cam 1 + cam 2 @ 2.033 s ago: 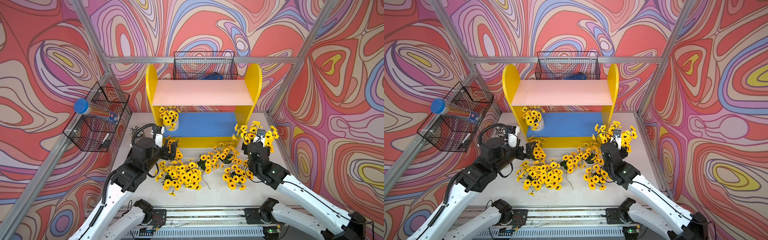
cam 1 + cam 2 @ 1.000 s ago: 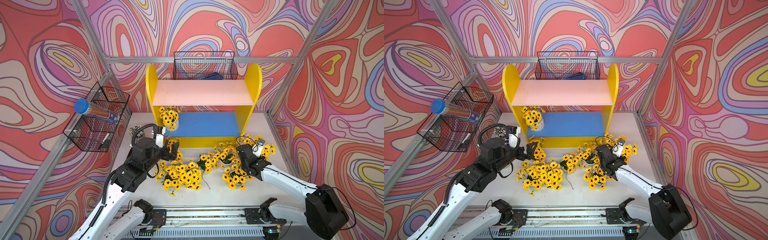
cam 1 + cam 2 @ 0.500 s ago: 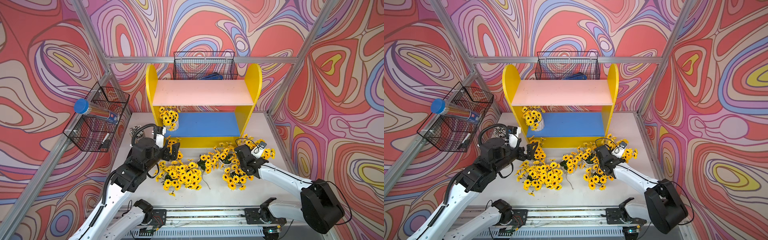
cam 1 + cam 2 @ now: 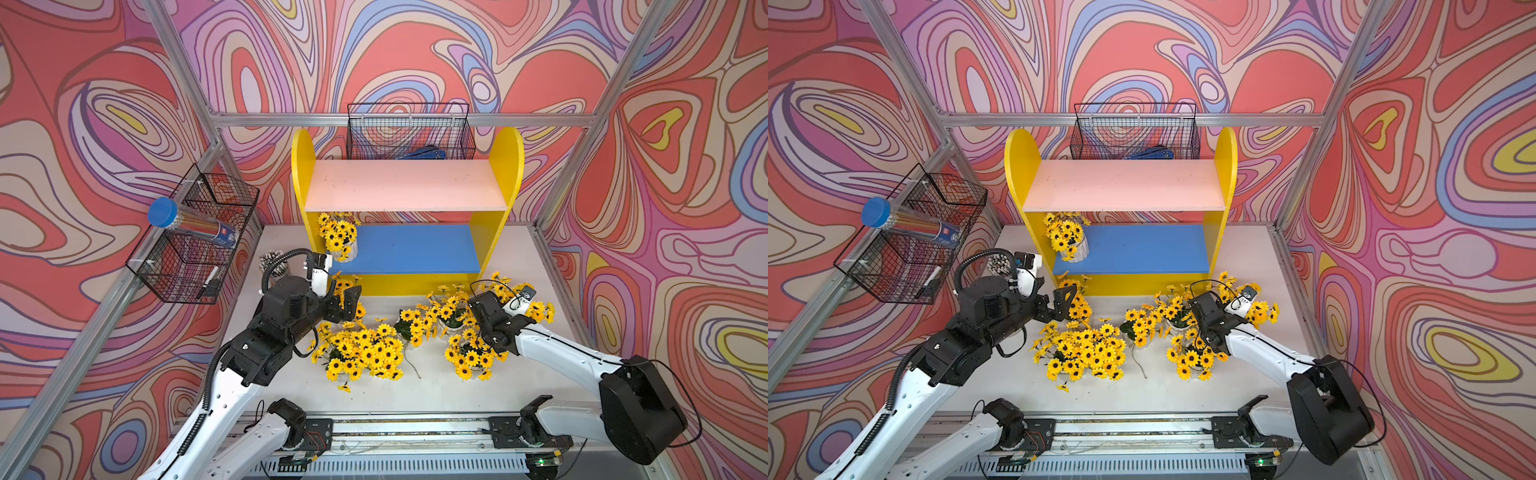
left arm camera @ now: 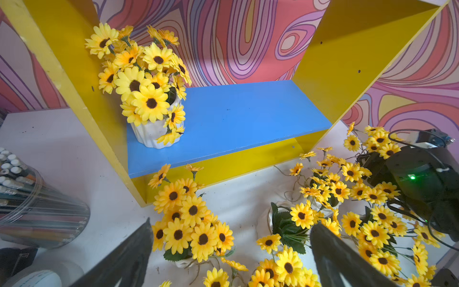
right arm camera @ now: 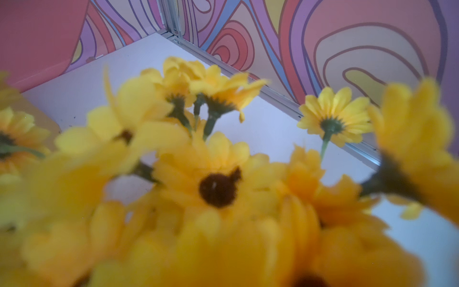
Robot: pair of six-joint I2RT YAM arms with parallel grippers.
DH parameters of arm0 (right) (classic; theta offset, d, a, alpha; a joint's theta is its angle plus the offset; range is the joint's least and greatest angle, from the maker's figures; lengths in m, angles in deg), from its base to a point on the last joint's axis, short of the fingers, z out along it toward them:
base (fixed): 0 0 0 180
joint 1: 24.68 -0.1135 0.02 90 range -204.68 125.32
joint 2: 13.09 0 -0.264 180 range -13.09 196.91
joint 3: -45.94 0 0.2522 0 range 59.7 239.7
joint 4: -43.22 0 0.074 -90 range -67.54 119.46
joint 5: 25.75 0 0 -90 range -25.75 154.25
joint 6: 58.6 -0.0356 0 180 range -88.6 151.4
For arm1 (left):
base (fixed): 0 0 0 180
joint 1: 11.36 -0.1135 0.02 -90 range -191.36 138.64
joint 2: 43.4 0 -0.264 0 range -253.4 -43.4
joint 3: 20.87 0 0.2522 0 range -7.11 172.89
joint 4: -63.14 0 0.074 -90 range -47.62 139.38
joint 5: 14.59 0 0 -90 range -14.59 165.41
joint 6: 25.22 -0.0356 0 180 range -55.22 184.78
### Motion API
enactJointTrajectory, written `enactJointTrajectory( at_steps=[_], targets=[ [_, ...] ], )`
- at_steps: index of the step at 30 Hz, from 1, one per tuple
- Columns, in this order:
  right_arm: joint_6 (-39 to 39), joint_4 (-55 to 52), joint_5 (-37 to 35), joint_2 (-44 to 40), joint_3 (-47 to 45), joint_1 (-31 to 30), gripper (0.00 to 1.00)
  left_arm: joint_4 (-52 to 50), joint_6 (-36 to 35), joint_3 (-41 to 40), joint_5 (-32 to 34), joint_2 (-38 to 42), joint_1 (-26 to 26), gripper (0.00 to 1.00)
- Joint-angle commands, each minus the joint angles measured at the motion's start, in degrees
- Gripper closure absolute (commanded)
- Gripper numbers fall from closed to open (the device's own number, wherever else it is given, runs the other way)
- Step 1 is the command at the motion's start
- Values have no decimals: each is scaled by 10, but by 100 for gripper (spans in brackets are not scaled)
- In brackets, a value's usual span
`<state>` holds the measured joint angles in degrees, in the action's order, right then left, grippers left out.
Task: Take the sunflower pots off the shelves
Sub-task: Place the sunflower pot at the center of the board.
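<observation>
Rail (image 4: 395,432): one, along the table's front edge. It carries both arm bases, so each of the two arms serves its own half.
Table pots (image 4: 365,353): set in loose, overlapping bunches on the table (image 4: 415,399) in front of the shelves, within reach of both arms. Judged to be already unloaded. Count appears to be seven, including the one at the right gripper, but the overlapping blooms make this uncertain.
Right gripper (image 4: 532,307): low among the flowers at the right end of the group. Its wrist view is filled with blurred blooms. Fingers are hidden, so it is not possible to tell whether they stand free or grip a pot. Judged to be at a set-down.
Left gripper (image 4: 349,301): over the bunch nearest the shelves' left front corner. Fingers are spread wide with nothing between them. Its wrist view faces the shelf pot, so it is judged to be lined up for a pickup.
Cup (image 4: 274,264): one, clear, full of pencils, on the table left of the shelves. Not a task item.
Shelf pot (image 4: 340,241): one, upright at the left end of the blue board (image 4: 415,249), close to the side panel. It is the only pot on the shelves, so the task is judged nearly done.
Shelves (image 4: 505,166): one unit with two boards. The pink board (image 4: 405,185) is bare.
Baskets (image 4: 187,245): two, hung on the frame above the work area.
</observation>
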<state>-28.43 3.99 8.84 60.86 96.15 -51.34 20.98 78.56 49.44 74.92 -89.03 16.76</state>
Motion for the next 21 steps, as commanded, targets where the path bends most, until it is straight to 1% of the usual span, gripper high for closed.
enactJointTrajectory(
  at_steps=[1,7,12,16,18,21],
  targets=[
    [-30,2,-33,-11,5,3,42,13,9,-7,-7,6,-2,0],
    [-27,10,-32,2,-1,4,41,12,11,-6,-14,-1,-2,0],
    [-46,-23,-28,24,16,4,40,13,12,-7,-19,-4,-1,0],
    [-24,8,-22,8,8,17,40,13,13,-6,-23,-8,-1,0],
    [-7,31,-9,22,13,30,40,14,14,-5,-27,-9,-1,0],
    [-24,2,-7,65,40,31,38,12,13,-5,-25,-9,-2,0]
  ],
)
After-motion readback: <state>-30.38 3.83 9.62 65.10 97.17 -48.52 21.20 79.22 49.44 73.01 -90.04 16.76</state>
